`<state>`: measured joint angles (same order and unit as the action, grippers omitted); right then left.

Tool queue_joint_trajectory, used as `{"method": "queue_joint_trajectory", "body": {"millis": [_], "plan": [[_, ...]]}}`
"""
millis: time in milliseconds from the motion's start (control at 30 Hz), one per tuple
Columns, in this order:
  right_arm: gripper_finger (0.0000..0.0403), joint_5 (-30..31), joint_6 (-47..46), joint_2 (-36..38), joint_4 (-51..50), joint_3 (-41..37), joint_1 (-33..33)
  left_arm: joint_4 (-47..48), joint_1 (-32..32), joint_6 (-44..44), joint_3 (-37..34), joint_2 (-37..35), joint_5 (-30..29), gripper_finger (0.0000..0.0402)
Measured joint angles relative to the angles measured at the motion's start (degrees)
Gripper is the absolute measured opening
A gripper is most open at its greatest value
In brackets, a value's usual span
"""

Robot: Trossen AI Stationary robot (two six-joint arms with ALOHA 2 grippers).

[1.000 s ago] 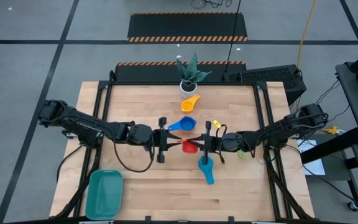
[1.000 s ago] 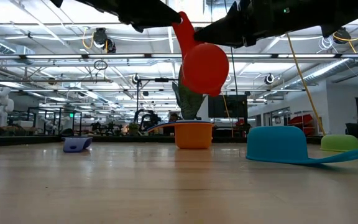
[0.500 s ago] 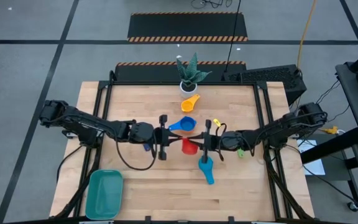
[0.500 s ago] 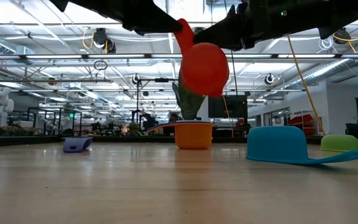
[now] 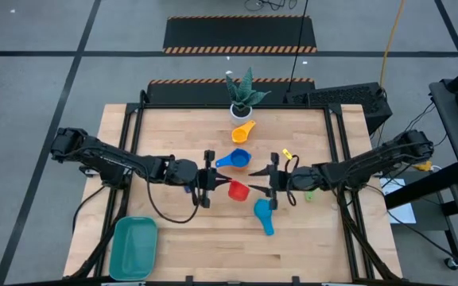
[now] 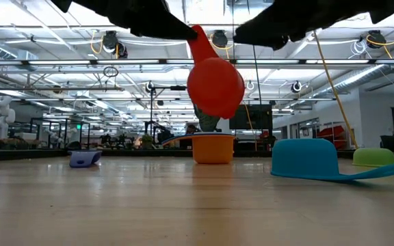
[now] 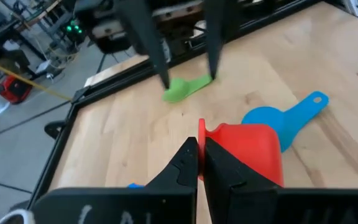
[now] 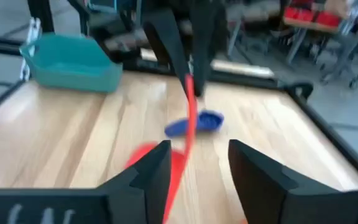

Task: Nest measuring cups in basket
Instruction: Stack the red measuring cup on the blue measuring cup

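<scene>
High view: The basket (image 5: 133, 248) sits empty at the table's 7 o'clock corner; blue cup nested in an orange cup. Left gripper (image 5: 210, 187) pinches the red cup (image 5: 238, 190) at table centre; right gripper (image 5: 270, 181), at the cup's 3 o'clock, stands parted.
Low view: Red cup (image 6: 215, 86) hangs in the air; the orange cup (image 6: 213, 147), teal cup (image 6: 306, 158) and green cup (image 6: 374, 157) rest on the table.
Left wrist view: Fingers clamp the red handle.
Right wrist view: Fingers spread, holding nothing; basket (image 8: 72, 64) far off.
Remaining: All cups.

We see red cup (image 5: 238, 190), light blue cup (image 5: 262, 214), orange cup (image 5: 242, 131), green cup (image 7: 180, 90), teal basket (image 5: 132, 247), black-orange hazard stripes (image 5: 239, 49).
</scene>
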<state>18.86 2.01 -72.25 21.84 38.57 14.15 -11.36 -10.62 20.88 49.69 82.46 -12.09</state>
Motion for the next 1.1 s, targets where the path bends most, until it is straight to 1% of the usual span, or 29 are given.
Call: {"method": "queue_joint_trajectory", "body": {"millis": [67,133,200,300,433,533,600,800,900,967,1033,1100], "plan": [[0.0168,-1.9,-1.4,1.2,-3.4,0.0,0.0,-0.1,-0.6,1.9,0.0,0.0,0.8,0.0006],[0.0176,-5.2,-2.7,1.7,-5.4,0.0,0.2,-0.1,-1.5,4.7,0.0,0.0,3.0,0.0006],[0.0183,-8.8,-3.7,1.7,-5.9,-0.1,0.2,-0.3,-2.7,7.6,0.0,0.0,4.6,0.0006],[0.0192,-14.6,-5.3,1.4,-5.1,-1.3,0.2,-1.6,-4.5,11.2,0.0,0.0,4.8,0.0006],[0.02,-18.9,-6.5,-0.5,-0.5,-3.8,0.2,-3.6,-5.7,14.4,0.0,0.0,4.7,0.0006],[0.0201,-22.6,-6.1,-2.7,6.7,-5.2,0.2,-4.5,-5.8,15.5,0.0,0.0,4.7,0.0006],[0.0199,-24.9,-5.9,-4.1,9.3,-5.5,0.2,-5.1,-5.6,15.5,0.0,0.0,4.7,0.0006],[0.0195,-25.2,-5.4,-8.2,11.1,-5.5,0.2,-6.4,-5.5,17.6,0.0,-0.1,4.6,0.0006],[0.0195,-25.2,-3.6,-10.3,13.1,-5.5,0.2,-7.5,-5.5,18.5,0.0,-0.1,5.6,0.0006],[0.0193,-26.5,-2.2,-11.5,15.4,-5.5,0.2,-8.4,-5.5,19.2,0.0,-0.1,6.6,0.0006],[0.0181,-28.2,-0.8,-12.3,17.1,-5.5,0.0,-8.8,-5.5,20.1,0.0,-0.1,7.1,0.0006],[0.0155,-29.5,0.9,-12.6,17.7,-5.5,0.0,-8.6,-5.5,20.4,0.0,-0.1,7.4,0.0006]]}}
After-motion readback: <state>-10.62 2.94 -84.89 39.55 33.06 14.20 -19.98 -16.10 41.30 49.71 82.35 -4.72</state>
